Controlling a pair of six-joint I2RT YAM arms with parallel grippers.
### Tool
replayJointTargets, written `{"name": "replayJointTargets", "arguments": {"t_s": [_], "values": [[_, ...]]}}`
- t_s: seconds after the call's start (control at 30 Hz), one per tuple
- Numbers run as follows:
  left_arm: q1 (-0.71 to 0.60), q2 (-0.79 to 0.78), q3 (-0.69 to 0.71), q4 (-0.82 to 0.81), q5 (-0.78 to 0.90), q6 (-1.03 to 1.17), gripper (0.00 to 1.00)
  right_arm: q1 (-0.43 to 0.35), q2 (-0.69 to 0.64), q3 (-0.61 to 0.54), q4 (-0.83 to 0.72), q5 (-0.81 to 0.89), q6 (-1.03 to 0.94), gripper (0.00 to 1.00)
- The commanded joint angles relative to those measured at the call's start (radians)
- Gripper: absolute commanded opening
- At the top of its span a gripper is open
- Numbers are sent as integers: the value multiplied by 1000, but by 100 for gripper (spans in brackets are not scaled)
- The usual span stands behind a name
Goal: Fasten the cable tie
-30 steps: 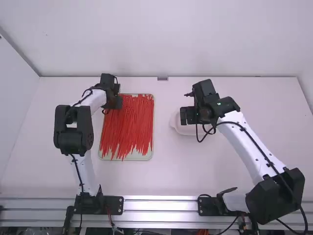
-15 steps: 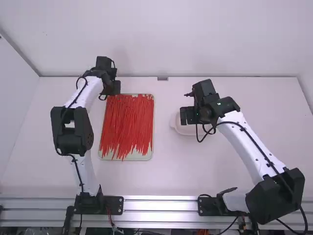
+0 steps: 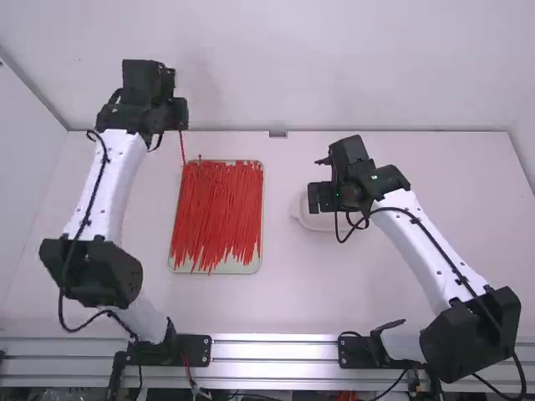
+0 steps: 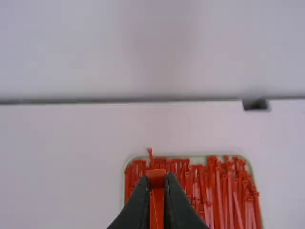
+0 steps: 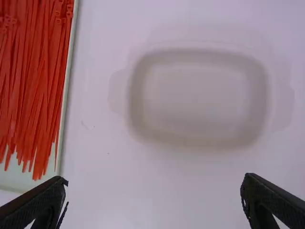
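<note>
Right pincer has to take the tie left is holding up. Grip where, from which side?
Grip the free lower end of the cable tie, coming in sideways from the right arm's side. The tie hangs straight down from the left pincer, so that end is clear of its fingers.

Illumination was bright, even and diffuse, arriving from overhead. Shadows cast on the white table (image 3: 468, 167) were faint and soft-edged.

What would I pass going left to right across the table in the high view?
left gripper pinching one red cable tie → tray of red cable ties → white container
</note>
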Motion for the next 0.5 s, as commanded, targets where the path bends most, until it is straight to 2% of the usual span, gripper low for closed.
{"name": "replayJointTargets", "arguments": {"t_s": [0.0, 0.23, 0.33, 0.47], "values": [[-10, -82, 24, -14, -4, -9, 2, 4, 7, -9, 3, 1, -8, 98], [-10, -222, -5, -47, 4, -38, 2, 4, 7, -9, 28, 1, -17, 98], [-10, -291, -58, -42, 4, -53, 2, 5, 7, -9, 34, 1, -17, 98], [-10, -418, -198, 13, 4, -60, 2, 5, 7, -9, 51, -2, -24, 98]]}}
